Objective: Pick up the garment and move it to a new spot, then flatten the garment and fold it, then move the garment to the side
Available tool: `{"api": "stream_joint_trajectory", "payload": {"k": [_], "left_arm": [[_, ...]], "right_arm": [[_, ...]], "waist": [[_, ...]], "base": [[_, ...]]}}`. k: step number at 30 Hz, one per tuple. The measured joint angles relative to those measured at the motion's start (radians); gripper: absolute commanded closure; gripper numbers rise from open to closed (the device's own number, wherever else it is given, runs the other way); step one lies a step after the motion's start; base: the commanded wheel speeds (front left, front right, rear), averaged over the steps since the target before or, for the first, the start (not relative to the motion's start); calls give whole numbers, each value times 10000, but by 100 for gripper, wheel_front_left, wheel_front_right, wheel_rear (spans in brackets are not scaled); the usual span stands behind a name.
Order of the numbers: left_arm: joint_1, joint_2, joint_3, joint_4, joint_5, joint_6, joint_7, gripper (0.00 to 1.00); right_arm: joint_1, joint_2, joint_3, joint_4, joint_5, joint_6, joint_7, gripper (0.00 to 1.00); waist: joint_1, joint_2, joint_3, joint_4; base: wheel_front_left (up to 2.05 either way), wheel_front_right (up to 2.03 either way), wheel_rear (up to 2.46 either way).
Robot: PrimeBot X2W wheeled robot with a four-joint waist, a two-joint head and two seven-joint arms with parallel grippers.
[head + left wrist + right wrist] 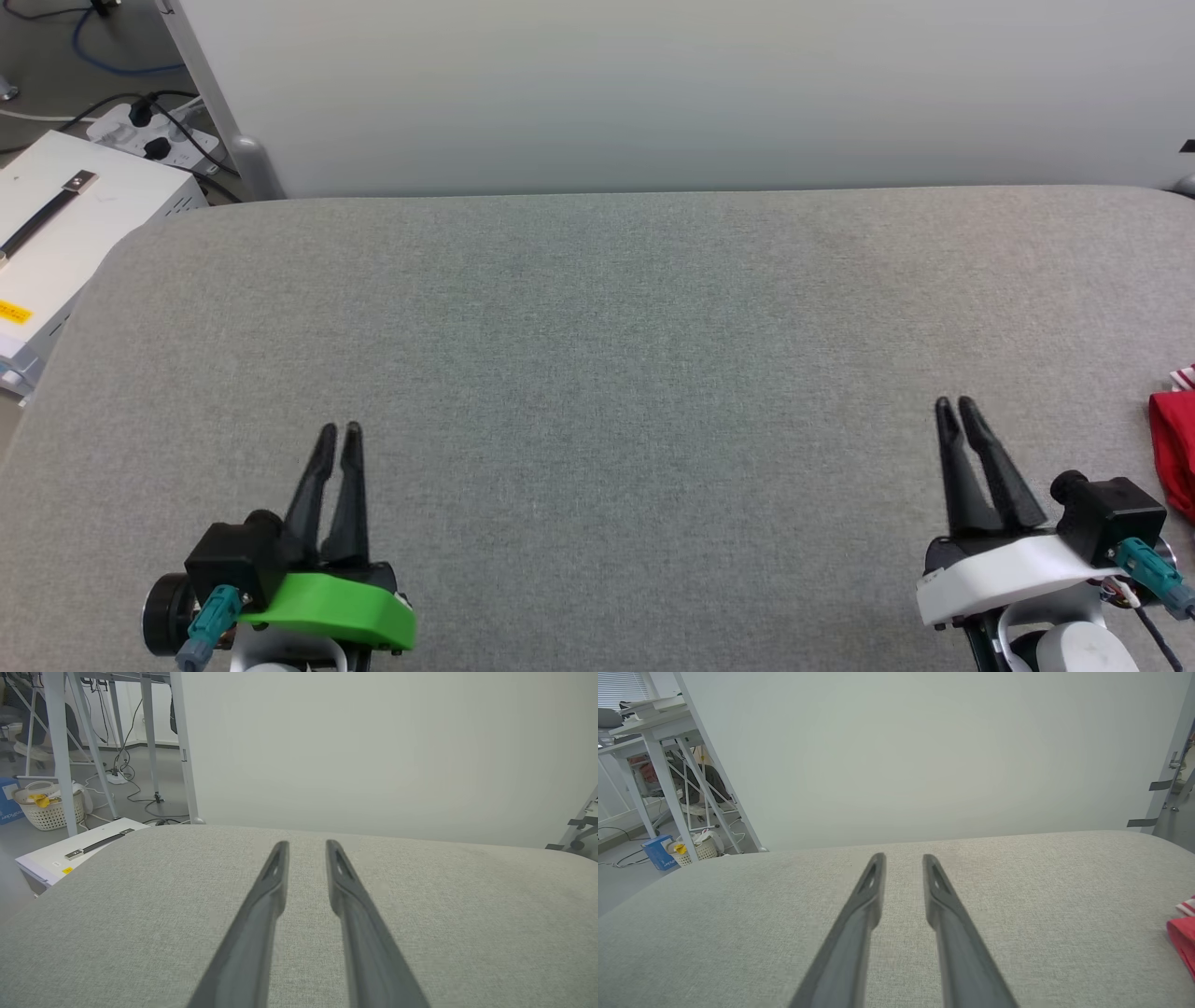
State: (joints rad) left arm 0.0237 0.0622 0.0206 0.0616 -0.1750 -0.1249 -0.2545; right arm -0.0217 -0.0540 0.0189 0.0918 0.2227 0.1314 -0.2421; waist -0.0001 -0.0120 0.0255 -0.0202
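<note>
At the near edge of the grey fabric tabletop, twd its right corner, the right gripper is held w/ its fingers pointed at the far edge. Its two dark fingers are seen slightly apart, w/ a narrow gap btwn the tips and nothing clamped in it; bare grey cloth is visible through the gap in the right wrist view.

Just to the right of that gripper, at the tabletop's right edge, the garment is laid. It is cut off by the frame, so only a bunched red part is shown, w/ a bit of red-white striped trim on its far side. A strip of bare cloth is left btwn the fingers and the red fabric, so no contact is made. In the right wrist view the garment is placed low at the right side, beside the fingers and not ahead of them.

Twd the near left corner the left gripper is held likewise, fingers narrowly parted, nothing gripped, well apart from the garment.

Beyond the far edge a pale panel is stood upright. Off the far left corner a white box w/ a black handle and a power strip on the floor are seen.
</note>
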Motion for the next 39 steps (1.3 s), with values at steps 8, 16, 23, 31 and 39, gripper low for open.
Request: {"api": "stream_joint_trajectory", "payload": {"k": [8, 16, 23, 31, 39], "left_arm": [[-1, 0, -19, -15, 15, 31, 121, 100], [-3, 0, -35, -56, 157, 104, 282, 100], [-5, -2, -50, -79, 222, 157, 441, 100], [-7, -2, -65, -115, 299, 242, 616, 100], [-10, -2, -79, -138, 397, 328, 752, 100]], "right_arm": [[0, 0, -6, -17, -82, 0, 107, 100], [0, 2, -19, -61, -180, 0, 278, 100], [0, 2, -27, -119, -290, 0, 416, 100], [0, 4, -40, -176, -460, 0, 546, 100], [1, 6, -52, -228, -625, 0, 721, 100]], "waist": [[0, 0, -16, 13], [1, 0, -32, 25], [0, 0, -46, 37], [0, 0, -63, 50], [0, 0, -79, 62]], "base": [[0, 0, 0], [0, 0, 0], [0, 0, 0], [0, 0, 0], [0, 0, 0]]}}
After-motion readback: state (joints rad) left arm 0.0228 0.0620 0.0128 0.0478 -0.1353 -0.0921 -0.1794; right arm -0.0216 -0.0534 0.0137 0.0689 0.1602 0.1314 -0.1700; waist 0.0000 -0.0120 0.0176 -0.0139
